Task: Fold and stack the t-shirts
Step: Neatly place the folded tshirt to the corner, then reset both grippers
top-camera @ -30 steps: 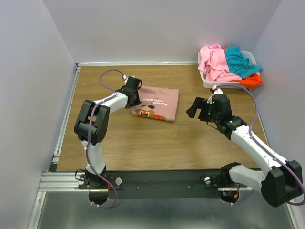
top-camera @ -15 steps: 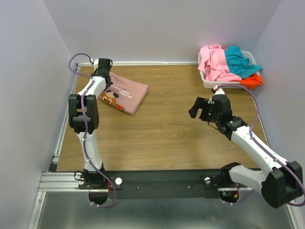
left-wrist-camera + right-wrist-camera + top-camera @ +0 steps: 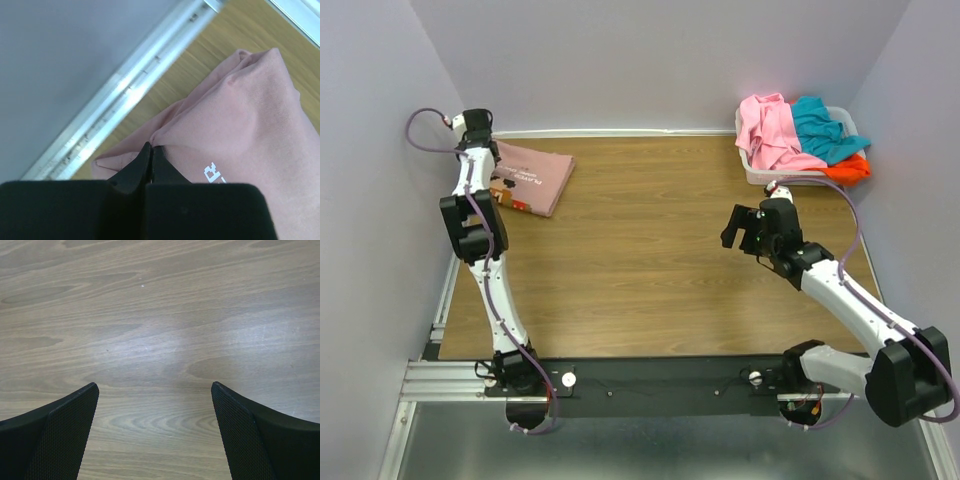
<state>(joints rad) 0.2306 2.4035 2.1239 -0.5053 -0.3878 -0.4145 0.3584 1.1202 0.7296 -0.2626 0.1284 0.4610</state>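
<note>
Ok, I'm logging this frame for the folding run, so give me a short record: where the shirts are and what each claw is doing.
folded item: mauve-pink t-shirt, far left corner
left claw: shut on its edge
right claw: open, empty, above bare table
basket: far right; holds bright pink t-shirt, teal t-shirt, orange-red t-shirt, crumpled
stack: not yet started

Bright even light, soft shadows; glare on table (image 3: pixel 200 340), rt wrist view.
</note>
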